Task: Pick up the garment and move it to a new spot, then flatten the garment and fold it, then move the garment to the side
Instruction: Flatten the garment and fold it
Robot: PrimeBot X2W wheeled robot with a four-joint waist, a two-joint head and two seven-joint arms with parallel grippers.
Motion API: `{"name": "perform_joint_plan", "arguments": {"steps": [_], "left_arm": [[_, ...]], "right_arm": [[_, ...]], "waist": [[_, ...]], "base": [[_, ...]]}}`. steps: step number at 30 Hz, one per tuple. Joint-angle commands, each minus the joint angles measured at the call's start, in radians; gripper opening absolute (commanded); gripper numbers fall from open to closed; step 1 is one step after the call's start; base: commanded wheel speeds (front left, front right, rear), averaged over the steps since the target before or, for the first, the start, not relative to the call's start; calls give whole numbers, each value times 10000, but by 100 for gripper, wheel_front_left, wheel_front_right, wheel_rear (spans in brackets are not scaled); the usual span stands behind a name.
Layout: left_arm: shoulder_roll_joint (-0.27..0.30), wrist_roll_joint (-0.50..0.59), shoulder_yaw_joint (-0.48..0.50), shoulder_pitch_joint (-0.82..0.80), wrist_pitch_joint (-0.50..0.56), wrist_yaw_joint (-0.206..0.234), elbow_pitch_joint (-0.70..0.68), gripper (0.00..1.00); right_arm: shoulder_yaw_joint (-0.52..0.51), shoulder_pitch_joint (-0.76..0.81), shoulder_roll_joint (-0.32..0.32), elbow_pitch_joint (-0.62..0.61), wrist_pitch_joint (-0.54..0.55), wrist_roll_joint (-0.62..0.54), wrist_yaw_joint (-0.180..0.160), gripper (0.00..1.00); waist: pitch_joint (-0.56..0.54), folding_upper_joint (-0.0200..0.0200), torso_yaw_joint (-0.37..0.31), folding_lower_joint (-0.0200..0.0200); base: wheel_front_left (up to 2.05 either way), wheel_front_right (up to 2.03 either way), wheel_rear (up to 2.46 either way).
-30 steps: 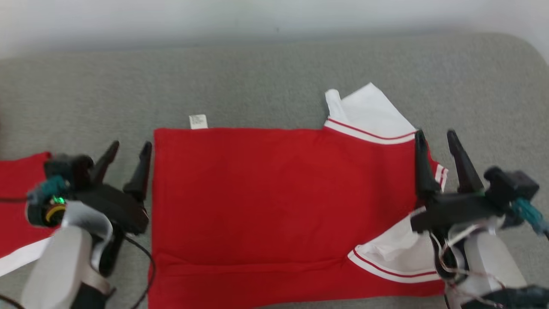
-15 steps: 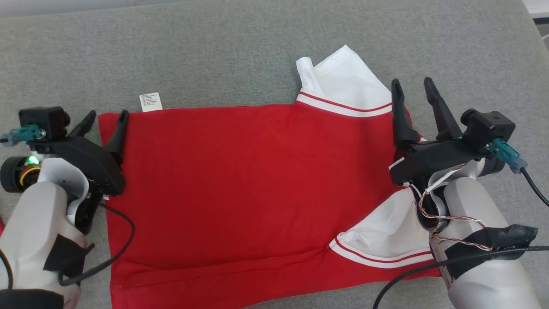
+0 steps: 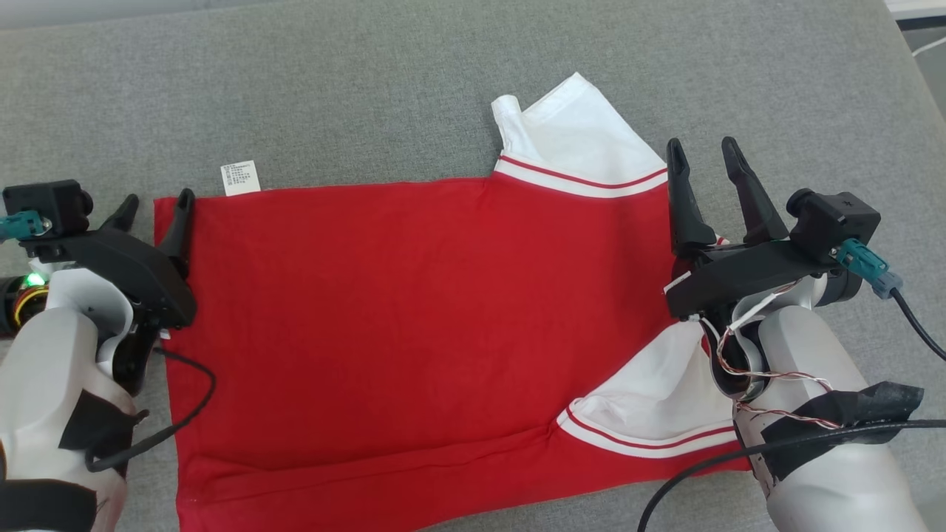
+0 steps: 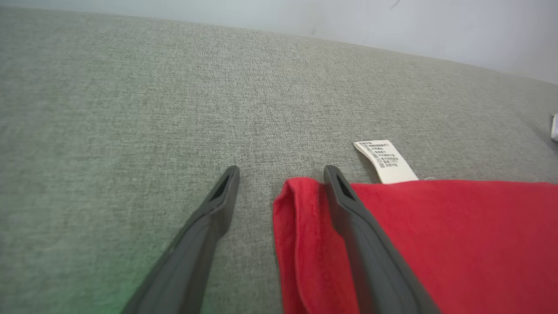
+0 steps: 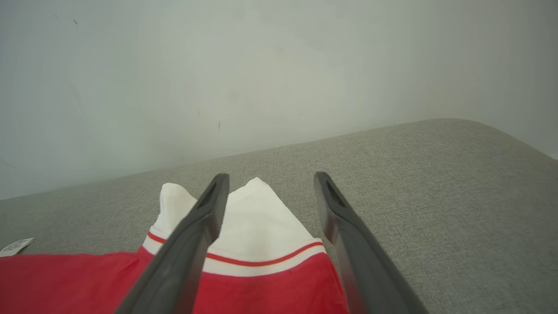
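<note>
The red shirt lies spread flat on the grey cushion. The left gripper is wide open at the shirt's far left corner, beside the white label, and grips nothing. The right gripper is also wide open and empty, near the upper white sleeve.

I see the red garment spread flat on the grey fabric surface, with white sleeves at its right end and a care label at its far left corner. My left gripper sits open at that corner, and my right gripper is open over the right end.
</note>
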Motion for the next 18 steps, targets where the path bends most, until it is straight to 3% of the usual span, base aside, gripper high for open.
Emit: {"name": "perform_joint_plan", "arguments": {"steps": [1,2,3,4,5,12,18], "left_arm": [[-94,-110,-45,33,183,-36,177,100],[-106,-141,-66,24,237,-46,179,96],[-87,-156,-69,10,304,-20,200,49],[-98,-192,-79,-1,327,-15,196,14],[-127,-235,-83,-5,298,-25,152,0],[-295,-289,-241,-191,-101,-83,-318,0],[-589,-282,-528,-271,-484,-113,-1174,0]], "right_arm": [[-9,-29,12,-27,-53,59,-9,100],[-15,-52,13,-18,-53,57,-8,100],[-13,-87,17,-3,-54,45,-8,100],[-18,-127,13,27,-54,32,-8,100],[-8,-168,-1,71,-54,23,-9,100],[352,-677,-191,991,111,207,-8,100],[640,-1772,-568,2228,1004,568,-9,100]], "waist": [[-13,-2,24,0],[-17,-2,36,0],[-18,-2,48,0],[-19,-2,70,0],[-25,-2,105,0],[-59,-2,441,0],[41,-2,942,0]], "base": [[0,0,0],[0,0,0],[0,0,0],[0,0,0],[0,0,0],[0,0,0],[0,0,0]]}}
